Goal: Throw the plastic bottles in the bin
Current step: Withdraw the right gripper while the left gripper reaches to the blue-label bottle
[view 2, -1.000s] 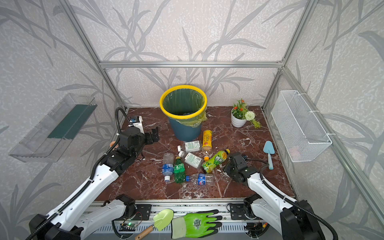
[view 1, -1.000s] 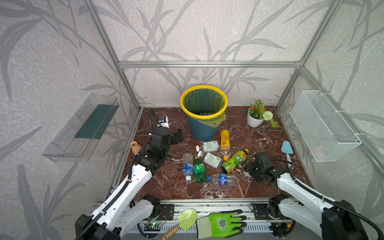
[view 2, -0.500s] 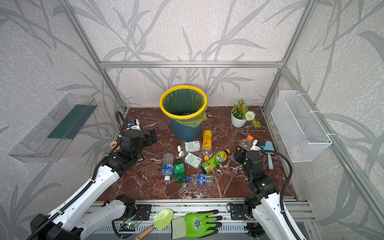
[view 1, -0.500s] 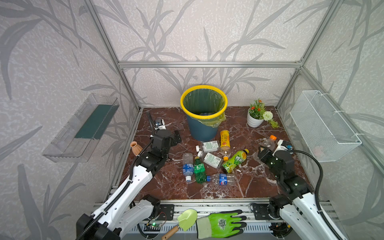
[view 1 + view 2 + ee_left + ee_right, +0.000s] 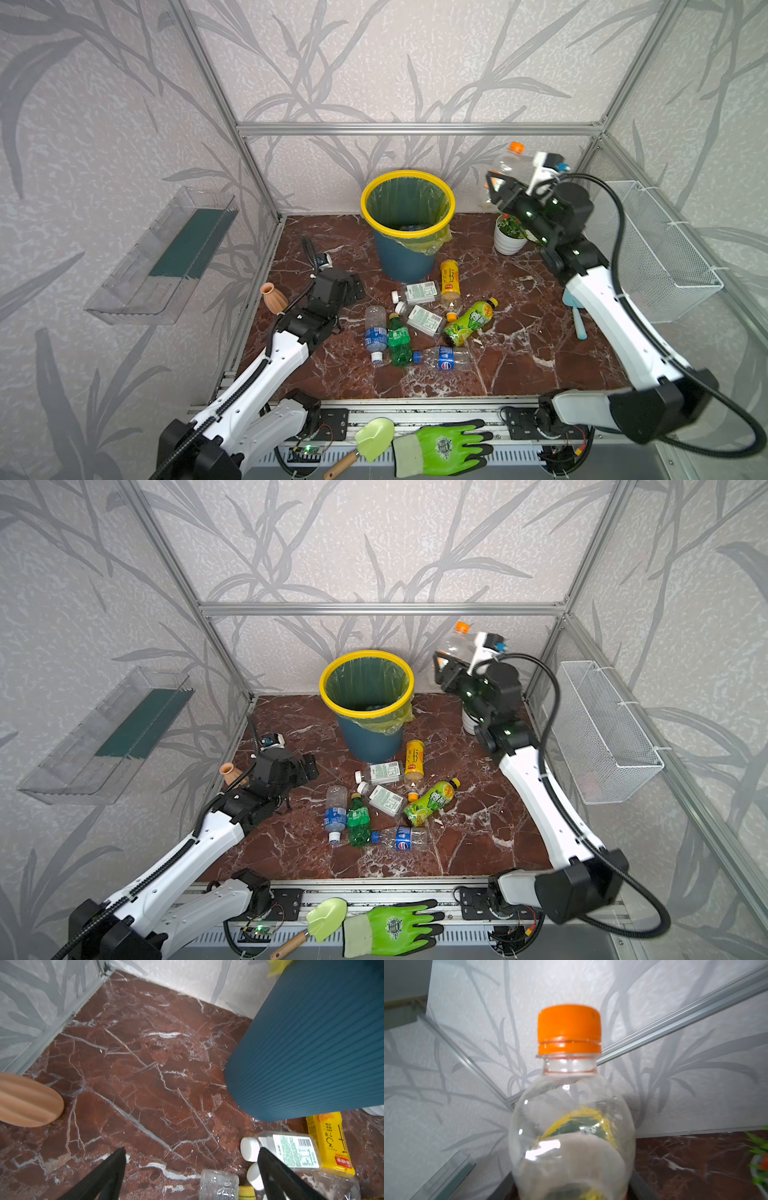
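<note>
Holds the right gripper (image 5: 496, 187) high to the right of the bin (image 5: 407, 176), above rim level, with the forearm rising steeply from the front rail (image 5: 415, 405) and the wrist bent toward the bin. Pinches a clear orange-capped bottle (image 5: 505, 164) by its lower body, cap tilted up and away from the bin. Carries it outside the yellow rim, not over the mouth. Sets the left gripper (image 5: 353, 289) low over the marble floor (image 5: 519, 353), left of and in front of the bin, fingers spread wide, arm stretched low.

Open floor left of the bin, with only a terracotta vase (image 5: 273, 297) at the far edge. Crowded straight in front of the bin: a yellow bottle (image 5: 450, 279) nearest its base, then flat white-labelled bottles (image 5: 419, 292), a lime-labelled bottle (image 5: 471, 322), a green bottle (image 5: 399, 343) and blue-labelled clear bottles (image 5: 376, 328), all lying down. Right of the bin, a white flower pot (image 5: 509, 241) below the raised wrist, and a wire basket (image 5: 648, 249) farther out.

Only in the left wrist view: the bin's ribbed blue wall, and one fingertip (image 5: 276, 1172) overlapping a flat bottle, touching or not cannot be told. Only in the right wrist view: the yellow rim seen warped through the held bottle. Only in both top views: the bottle's height over the rim.
</note>
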Robot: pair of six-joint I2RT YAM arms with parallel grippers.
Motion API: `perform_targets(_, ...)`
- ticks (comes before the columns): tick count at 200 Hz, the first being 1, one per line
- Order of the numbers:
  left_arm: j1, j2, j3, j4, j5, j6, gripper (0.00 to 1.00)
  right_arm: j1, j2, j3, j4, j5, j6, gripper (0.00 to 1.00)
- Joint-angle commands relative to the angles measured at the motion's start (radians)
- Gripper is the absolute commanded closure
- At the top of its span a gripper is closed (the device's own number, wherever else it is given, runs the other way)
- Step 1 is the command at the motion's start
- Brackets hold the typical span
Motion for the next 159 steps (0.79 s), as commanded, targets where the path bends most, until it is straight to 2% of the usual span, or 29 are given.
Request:
perform_targets(1, -0.008, -0.001, -0.008, -0.047, 0.005, -0.074, 0.02, 0.048, 0.129, 0.186, -0.156, -0.075, -0.076, 0.32)
perform_targets(23, -0.015, -0.004, -0.005, -0.081, -0.007, -0.085, 0.02, 0.023, 0.213, 0.325, -0.242, -0.049, -0.095, 0.1)
perform_targets(39, -0.014, -0.011, -0.001, -0.101, -0.017, -0.084, 0.01, 0.01, 0.212, 0.378, -0.289, -0.036, -0.12, 0.05)
perform_targets(60, -0.018, -0.03, 0.001, -0.108, -0.021, -0.079, 0.01, -0.001, 0.138, 0.336, -0.264, 0.014, -0.161, 0.02)
perform_targets(99, -0.036, -0.049, -0.003, -0.125, 0.022, -0.066, 0.02, -0.032, -0.009, 0.13, -0.203, 0.002, -0.163, 0.02)
perform_targets(120, -0.057, -0.04, -0.002, -0.156, 0.054, -0.07, 0.04, -0.055, -0.097, -0.05, -0.136, -0.004, -0.157, 0.01)
perform_targets(159, -0.152, -0.015, -0.008, -0.215, 0.064, -0.125, 0.08, -0.142, -0.239, -0.421, -0.021, -0.053, -0.085, 0.01)
